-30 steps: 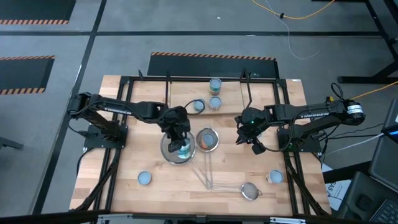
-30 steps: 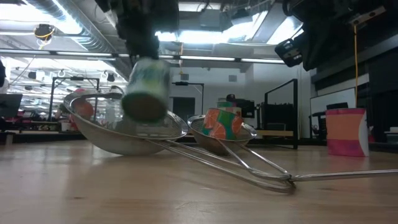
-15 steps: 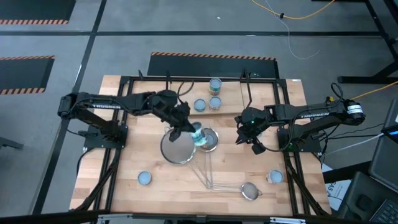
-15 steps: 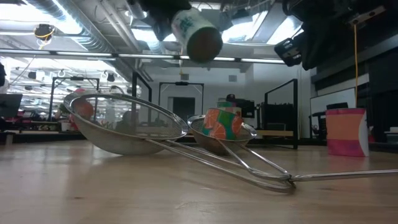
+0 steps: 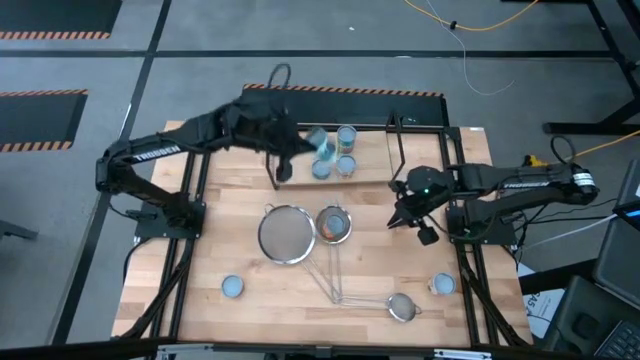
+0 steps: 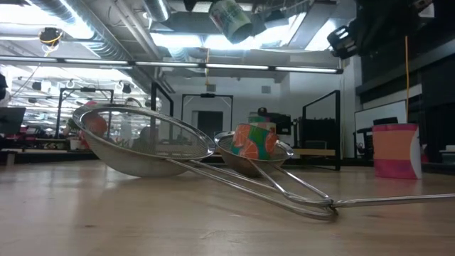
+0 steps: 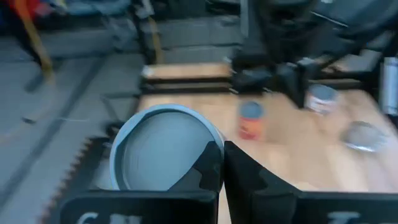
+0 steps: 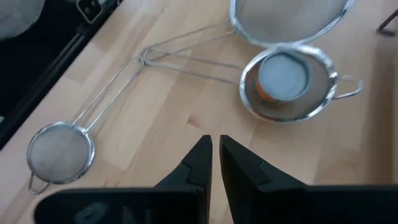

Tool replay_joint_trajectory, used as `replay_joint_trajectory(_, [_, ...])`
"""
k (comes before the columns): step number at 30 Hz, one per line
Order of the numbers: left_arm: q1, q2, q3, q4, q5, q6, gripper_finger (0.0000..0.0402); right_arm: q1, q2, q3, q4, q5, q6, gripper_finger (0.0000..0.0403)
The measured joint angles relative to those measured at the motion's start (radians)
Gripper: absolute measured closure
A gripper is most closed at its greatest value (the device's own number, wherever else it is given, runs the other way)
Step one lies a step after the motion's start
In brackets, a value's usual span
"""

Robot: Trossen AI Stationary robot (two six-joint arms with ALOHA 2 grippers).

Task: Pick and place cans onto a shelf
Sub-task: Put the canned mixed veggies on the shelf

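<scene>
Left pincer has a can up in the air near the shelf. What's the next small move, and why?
Probably carry the can a little further over the shelf and lower it onto a free spot beside the cans already there. The left pincer is shut on it, hanging high above the table by the shelf's left end, so it looks ready to place. The right pincer waits by the strainers.
</scene>
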Motion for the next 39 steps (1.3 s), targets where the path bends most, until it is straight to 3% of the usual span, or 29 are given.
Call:
replay_joint_trajectory(6, [0.102,0.088,0.135,-0.047,0.0,0.107,0.0401,0.0,-0.07,0.0,0.002,0.03,0.001,0.0366])
replay_joint_trajectory(13, [0.19,0.276,0.306,-0.227,-0.005,0.187,0.0401,0.0,-0.088,0.0,0.003,0.029,0.001,0.0366])
replay_joint_trajectory(27, [0.239,0.561,0.313,-0.315,-0.056,0.294,0.0401,0.0,-0.088,0.0,0.004,0.028,-0.002,0.0366])
replay_joint_trajectory(31, [0.239,0.603,0.313,-0.318,-0.104,0.304,0.0401,0.0,-0.088,0.0,0.004,0.028,-0.002,0.0366])
replay_joint_trajectory(39, [0.239,0.644,0.313,-0.314,-0.098,0.277,0.0401,0.0,-0.088,0.0,0.004,0.028,-0.002,0.0366])
